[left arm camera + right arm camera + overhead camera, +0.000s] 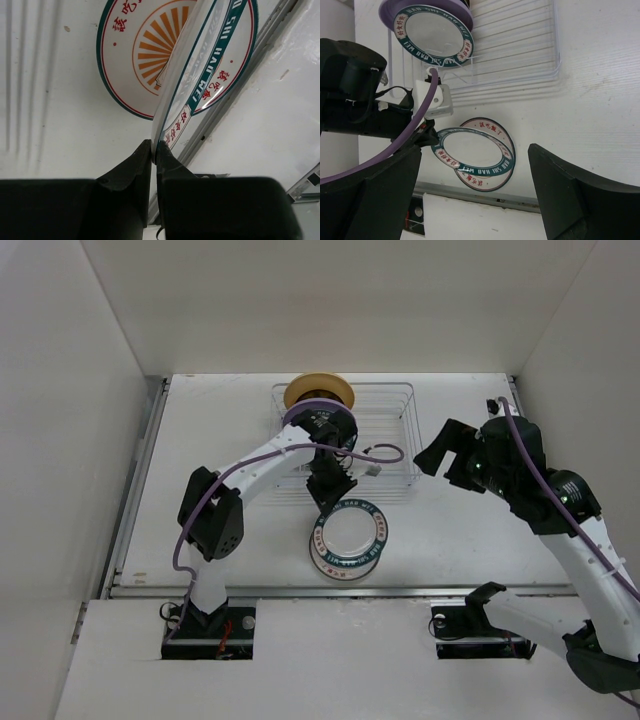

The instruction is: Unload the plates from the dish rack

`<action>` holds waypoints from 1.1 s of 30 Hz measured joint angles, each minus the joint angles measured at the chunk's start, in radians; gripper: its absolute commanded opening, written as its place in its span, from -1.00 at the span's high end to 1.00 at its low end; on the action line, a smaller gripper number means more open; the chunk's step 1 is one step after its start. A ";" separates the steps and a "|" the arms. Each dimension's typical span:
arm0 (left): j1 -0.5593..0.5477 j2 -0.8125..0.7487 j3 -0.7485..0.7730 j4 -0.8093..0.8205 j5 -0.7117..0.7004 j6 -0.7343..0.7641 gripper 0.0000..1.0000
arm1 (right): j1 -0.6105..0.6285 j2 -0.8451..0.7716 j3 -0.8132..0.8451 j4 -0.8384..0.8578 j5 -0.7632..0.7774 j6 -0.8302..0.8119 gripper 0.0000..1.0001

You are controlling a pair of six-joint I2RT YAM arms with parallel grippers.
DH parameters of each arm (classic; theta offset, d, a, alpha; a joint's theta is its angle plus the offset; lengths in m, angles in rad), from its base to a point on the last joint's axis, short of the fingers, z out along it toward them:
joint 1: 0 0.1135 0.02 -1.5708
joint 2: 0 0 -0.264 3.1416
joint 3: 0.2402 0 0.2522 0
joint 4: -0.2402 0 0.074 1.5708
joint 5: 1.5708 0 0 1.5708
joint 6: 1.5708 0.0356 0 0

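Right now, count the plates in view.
5: yellow, lilac and teal-rimmed plates in the rack; a fourth plate in the left gripper; a fifth flat on the table. Others may be hidden.

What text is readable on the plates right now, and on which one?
"SHI HAU WEI": teal rim of the held plate, pinched in the left gripper; the Chinese characters beside it are unreadable.
"该吃饭了", apparently: red, on the orange-centred plate lying underneath.
"SHI HAU WEI": also on the rack plate standing in the dish rack.
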 measured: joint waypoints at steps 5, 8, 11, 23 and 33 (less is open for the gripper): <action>0.002 0.002 -0.003 0.010 -0.015 0.008 0.42 | 0.000 0.000 0.000 0.000 -0.005 -0.002 -0.90; 0.002 0.002 -0.016 0.004 -0.023 0.026 -0.09 | 0.000 0.001 0.000 0.000 -0.016 -0.006 -0.90; 0.002 0.002 -0.029 -0.003 -0.036 0.035 -0.45 | 0.000 0.010 0.000 0.001 -0.029 -0.009 -0.93; 0.007 -0.128 -0.040 0.063 -0.224 -0.040 -0.86 | 0.000 0.165 0.012 0.037 -0.040 -0.094 -0.99; 0.158 -0.336 -0.014 0.147 -0.586 -0.215 -0.99 | 0.000 0.492 0.165 0.259 -0.157 -0.330 -0.59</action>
